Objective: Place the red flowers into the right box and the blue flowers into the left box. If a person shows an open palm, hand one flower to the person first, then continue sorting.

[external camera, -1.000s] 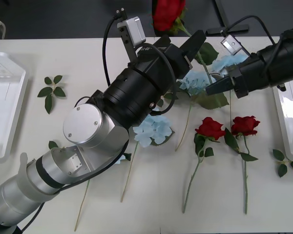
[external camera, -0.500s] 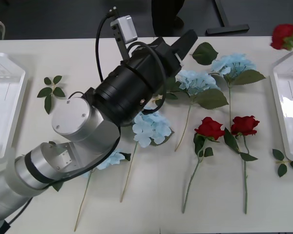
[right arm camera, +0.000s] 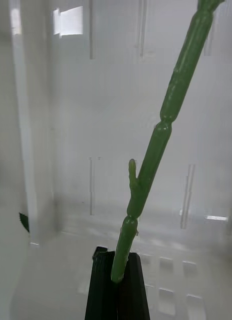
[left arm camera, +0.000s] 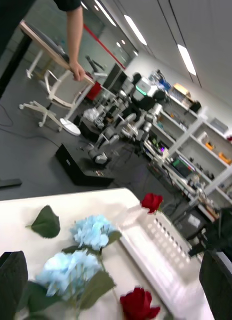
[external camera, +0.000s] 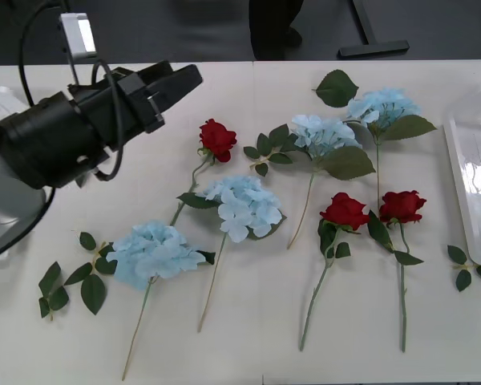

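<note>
While your right gripper (right arm camera: 116, 280) is clamped on a rose stem (right arm camera: 156, 150) over the right box (right arm camera: 70, 150) and your left gripper (external camera: 172, 80) hangs open, three red and four blue flowers remain on the table (external camera: 248, 337)

A robotics lab: white shelves (left arm camera: 193, 127) crowded with equipment, ceiling strip lights (left arm camera: 135, 29), rolling chair (left arm camera: 48, 97)

Loose leaf sprigs (external camera: 66, 282) on table (external camera: 248, 353)
</note>
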You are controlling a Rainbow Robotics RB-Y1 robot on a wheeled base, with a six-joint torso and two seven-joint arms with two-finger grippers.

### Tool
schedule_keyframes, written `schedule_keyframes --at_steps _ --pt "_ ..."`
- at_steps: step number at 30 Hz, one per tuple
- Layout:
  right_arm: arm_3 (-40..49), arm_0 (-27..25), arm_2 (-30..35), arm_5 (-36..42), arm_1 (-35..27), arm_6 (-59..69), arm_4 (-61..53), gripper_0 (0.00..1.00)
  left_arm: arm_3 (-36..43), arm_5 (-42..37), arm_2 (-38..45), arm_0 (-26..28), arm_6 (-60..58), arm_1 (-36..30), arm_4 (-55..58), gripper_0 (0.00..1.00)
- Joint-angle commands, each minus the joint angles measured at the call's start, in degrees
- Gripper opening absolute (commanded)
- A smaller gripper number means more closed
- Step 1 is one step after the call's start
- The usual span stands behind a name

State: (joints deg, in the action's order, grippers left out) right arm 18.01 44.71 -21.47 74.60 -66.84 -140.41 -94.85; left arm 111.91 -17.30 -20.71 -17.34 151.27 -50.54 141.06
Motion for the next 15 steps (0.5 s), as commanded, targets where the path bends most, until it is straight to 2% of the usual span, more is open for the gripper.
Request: schedule_keyframes --at_steps 1,4,9,13,15 --pt "0.27 -1.20 -3.23 -6.75 0.65 1.36 0.45 0.00 -6.61 -12.14 7.09 1.87 -4.84 -4.83 -1.40 1.00" --pt "0.44 -1.29 -5.78 -11.76 3.20 5.06 0.72 0.00 -9.25 -20.93 11.92 3.81 -11.70 -6.68 -8.43 1.00" --pt "1.76 -1.29 -11.23 -17.56 4.87 9.71 2.03 0.00 -9.07 -35.17 21.85 9.61 -24.53 -8.52 -21.09 1.00" --pt "1.67 -1.46 -13.42 -17.56 4.79 9.45 2.03 0.00 -5.47 -46.95 30.91 16.46 -34.11 -8.52 -28.56 1.00" --pt "1.50 -1.64 -13.42 -17.56 4.79 9.36 2.56 0.00 -1.08 -52.05 35.48 20.51 -38.77 -8.52 -33.22 1.00"
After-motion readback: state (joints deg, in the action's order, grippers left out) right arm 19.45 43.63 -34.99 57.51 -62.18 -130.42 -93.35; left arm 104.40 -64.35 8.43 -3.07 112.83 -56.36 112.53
